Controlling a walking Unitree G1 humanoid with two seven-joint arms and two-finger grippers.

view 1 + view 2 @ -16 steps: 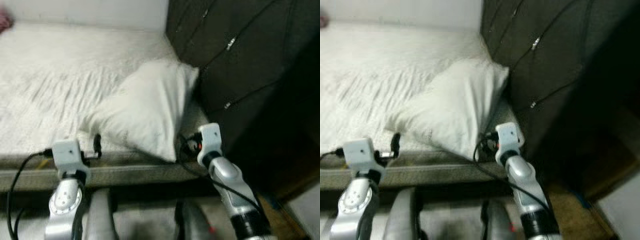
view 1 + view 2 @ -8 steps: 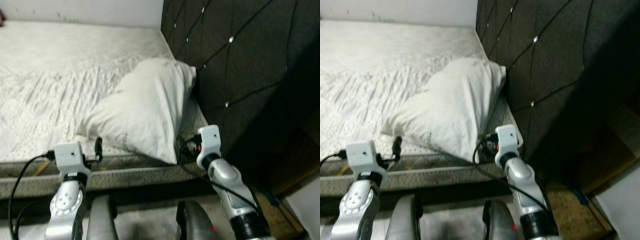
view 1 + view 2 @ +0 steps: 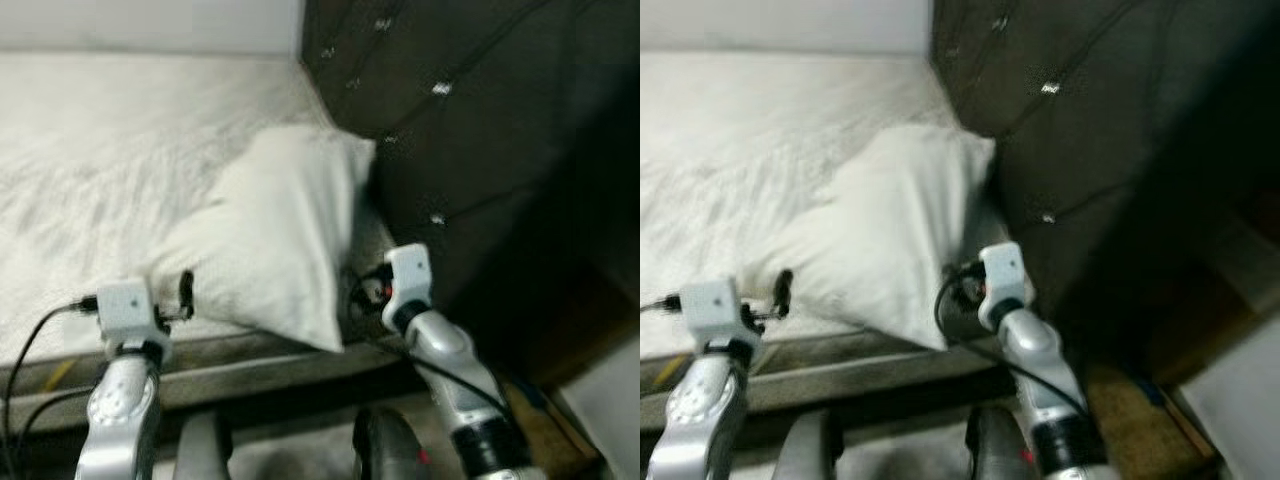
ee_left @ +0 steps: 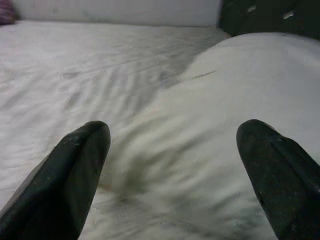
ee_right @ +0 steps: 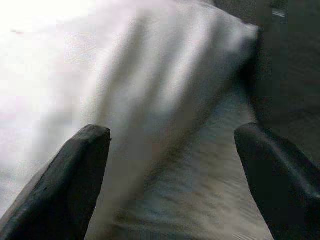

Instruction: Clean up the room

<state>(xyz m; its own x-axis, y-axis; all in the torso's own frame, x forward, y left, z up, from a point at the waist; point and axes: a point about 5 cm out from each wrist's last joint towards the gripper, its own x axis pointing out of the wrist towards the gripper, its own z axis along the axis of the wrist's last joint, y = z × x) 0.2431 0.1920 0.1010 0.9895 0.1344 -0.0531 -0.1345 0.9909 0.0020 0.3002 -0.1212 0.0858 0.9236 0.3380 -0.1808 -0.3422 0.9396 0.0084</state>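
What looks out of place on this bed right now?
The white pillow lies crooked, slumped diagonally with one corner against the dark tufted headboard and another near the mattress edge. The sheet is wrinkled. Both the left gripper and the right gripper are open, aimed at the pillow.

A pillow (image 3: 282, 233) lies on the bed (image 3: 110, 150), its far corner against the headboard (image 3: 470, 120) to its right. Both end effectors hover at the pillow's near edge.

We have turned a little rightward, so the pillow (image 3: 275, 225) and headboard (image 3: 450, 120) sit further left; our view has blurred.
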